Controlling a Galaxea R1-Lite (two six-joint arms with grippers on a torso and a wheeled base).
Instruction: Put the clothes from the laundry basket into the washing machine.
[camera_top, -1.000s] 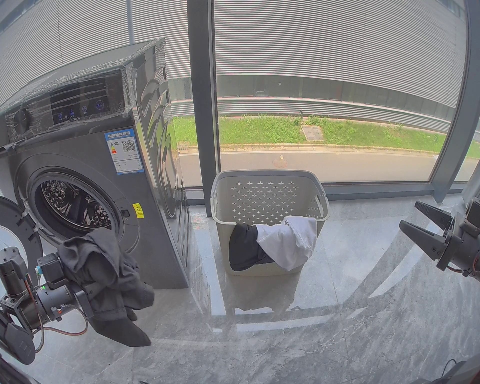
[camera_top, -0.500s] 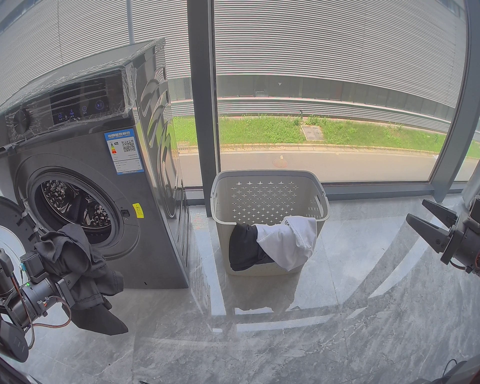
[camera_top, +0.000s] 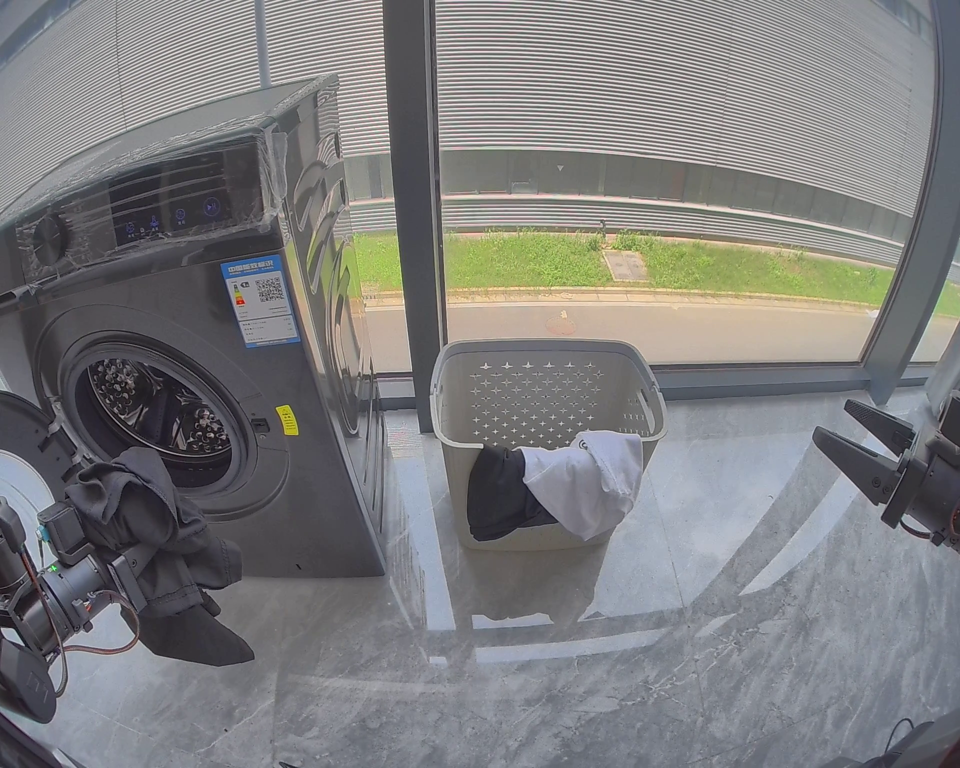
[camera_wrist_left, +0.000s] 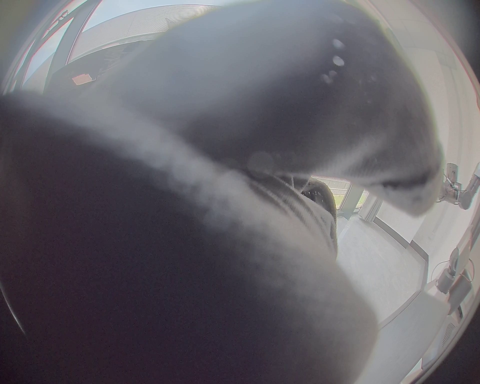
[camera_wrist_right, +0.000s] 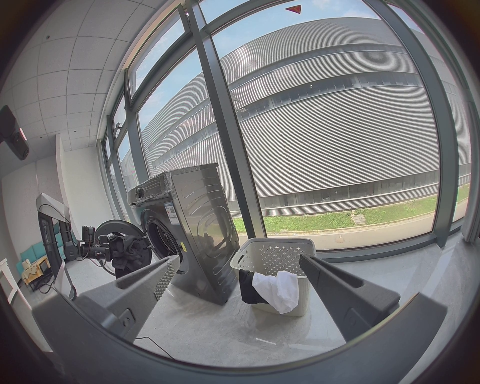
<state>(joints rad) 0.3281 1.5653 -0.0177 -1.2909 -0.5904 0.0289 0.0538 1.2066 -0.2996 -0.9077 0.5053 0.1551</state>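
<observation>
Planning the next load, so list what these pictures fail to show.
- Left wrist view: grey garment on the lens blurs nearly everything.
- Head view: left claw buried in that garment; grip unseen.
- Basket floor: hidden by its front wall and the draped black garment and white garment.
- Drum depth: too dark to tell contents.

We take this for a test or demo room in a modern commercial building rather than a home. A washing machine (camera_top: 310, 500) with plastic film (camera_top: 150, 150) on its top stands free on a polished stone floor (camera_top: 650, 660). Beside it are floor-to-ceiling windows (camera_top: 660, 200), overhead a panelled grid ceiling (camera_wrist_right: 65, 55), and across a road (camera_top: 650, 330) a large ribbed-fronted building (camera_wrist_right: 350, 125).
</observation>
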